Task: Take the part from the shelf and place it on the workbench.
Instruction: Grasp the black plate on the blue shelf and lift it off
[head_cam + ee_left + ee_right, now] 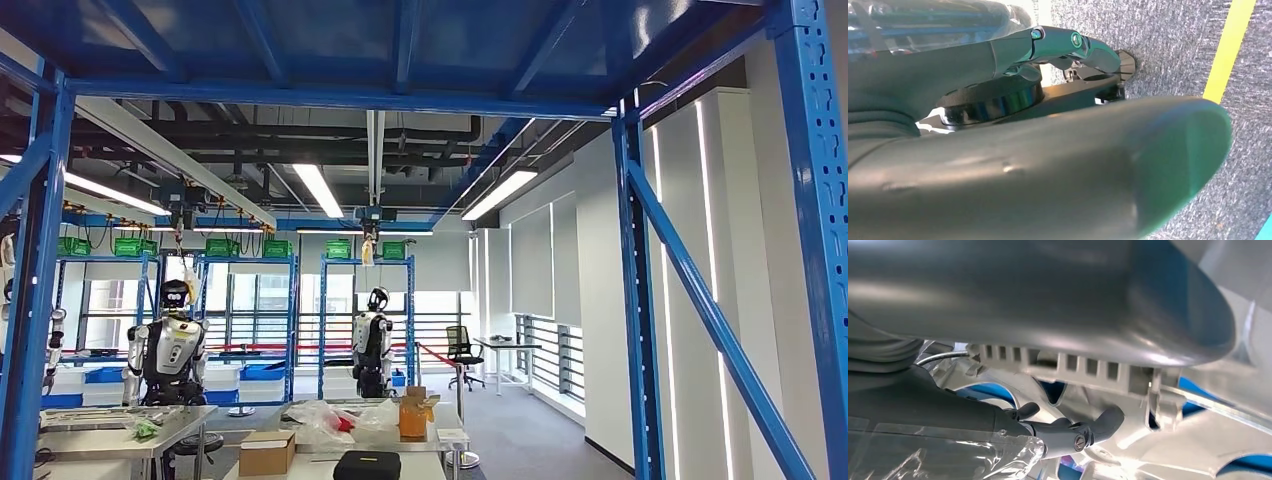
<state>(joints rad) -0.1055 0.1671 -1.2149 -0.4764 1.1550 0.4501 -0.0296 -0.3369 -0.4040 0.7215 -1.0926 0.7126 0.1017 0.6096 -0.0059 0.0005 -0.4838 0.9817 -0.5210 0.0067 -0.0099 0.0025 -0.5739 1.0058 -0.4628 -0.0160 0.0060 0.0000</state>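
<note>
A silvery-white cast part [1083, 367] with a slotted rim and large cut-outs lies between the thick grey thumb and the dark fingers [1088, 432] of my right hand [1058, 390], which grips it along that rim. Blue shows through the part's openings. My left hand [1063, 115] hangs over grey carpet with its thumb and dark fingers [1083, 47] stretched out and nothing in it. The head view looks out through the blue shelf frame [640, 300].
Blue uprights and a slanted brace [715, 320] frame the head view. Beyond stand tables [330, 445] with a cardboard box, bags and a black case, two other humanoid robots [170, 350] and more blue racks. A yellow floor line [1228, 45] crosses the carpet.
</note>
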